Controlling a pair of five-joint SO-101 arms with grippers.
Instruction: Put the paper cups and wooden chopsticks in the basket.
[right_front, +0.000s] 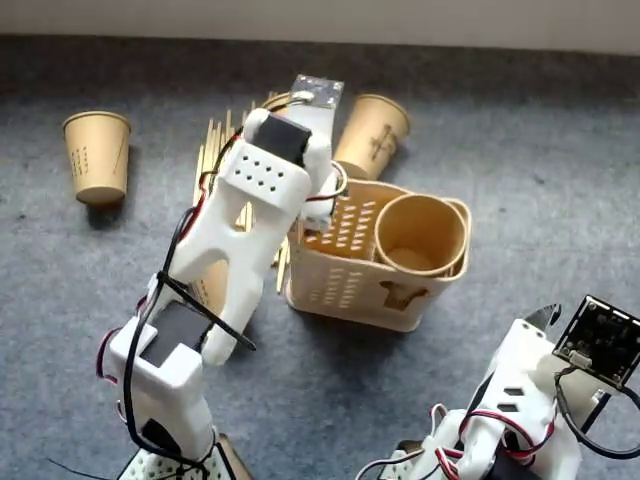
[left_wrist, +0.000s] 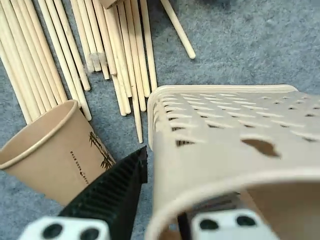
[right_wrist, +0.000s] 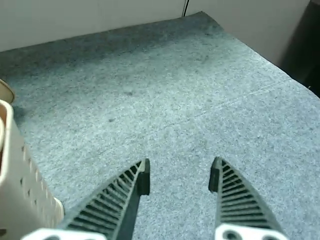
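- Left gripper (left_wrist: 170, 200) was barely open, astride the basket (right_front: 345, 285) wall at its 10 o'clock corner.
- A paper cup (left_wrist: 55, 150) lay just beside it at 1 o'clock.
- The chopsticks (left_wrist: 45, 55) lay at 9 o'clock, their long axes running 12-to-6.
- Right gripper (right_wrist: 178, 177) was open at 4 o'clock, farther off.

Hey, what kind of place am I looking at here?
Probably a robot practice bench, not a kitchen: two white robot arms stand over a grey felt mat, with paper cups, chopsticks and a basket laid out as props.
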